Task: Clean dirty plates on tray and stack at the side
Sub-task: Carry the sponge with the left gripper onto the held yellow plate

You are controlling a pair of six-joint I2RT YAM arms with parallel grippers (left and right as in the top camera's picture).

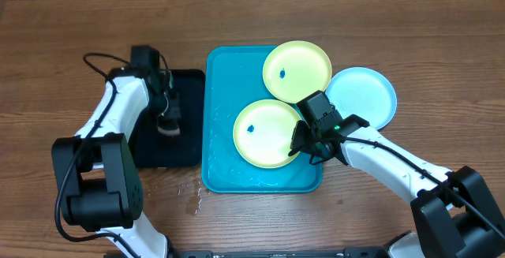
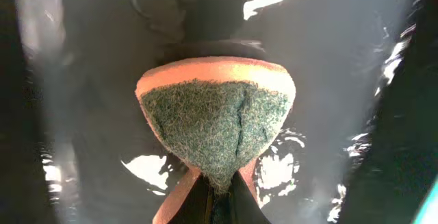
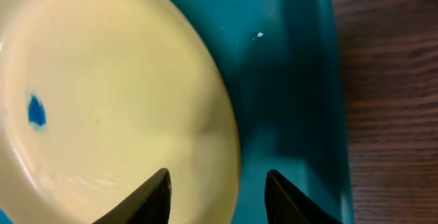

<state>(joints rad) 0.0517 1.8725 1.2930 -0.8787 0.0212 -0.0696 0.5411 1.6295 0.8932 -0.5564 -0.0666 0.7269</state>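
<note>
Right jaws stand open with nothing in them, straddling the 4 o'clock rim of the near yellow-green plate (image 1: 264, 136). One finger hangs over the plate's inner slope and the other over the turquoise tray (image 1: 221, 92) beside it. That plate lies flat in the near half of the tray, with a blue speck (image 1: 251, 129) toward its 9 o'clock side. A wet patch (image 1: 192, 195) glints on the worktop (image 1: 63, 37) by the tray's 7 o'clock corner.

At the tray's 9 o'clock, the left jaws are closed hard on a sponge (image 2: 215, 125), folding it so the green scouring face bulges out. It hangs over the wet black tray (image 1: 185, 92); I cannot tell whether it touches.

Farther off, a second yellow-green plate (image 1: 297, 70), also specked, sits at the tray's 1 o'clock corner, riding over the raised rim. It overlaps the cyan plate (image 1: 367, 96), which lies on the worktop at the tray's 3 o'clock.

My worry is the pinch. The rim looks thin and slick, so the jaws may slip off as they close. They may also lever the plate up and send it skating across the wet tray. If it slides toward 12 o'clock, it could knock the perched far plate off its rim. Scrubbing before the hold is firm would spin the plate loose.
</note>
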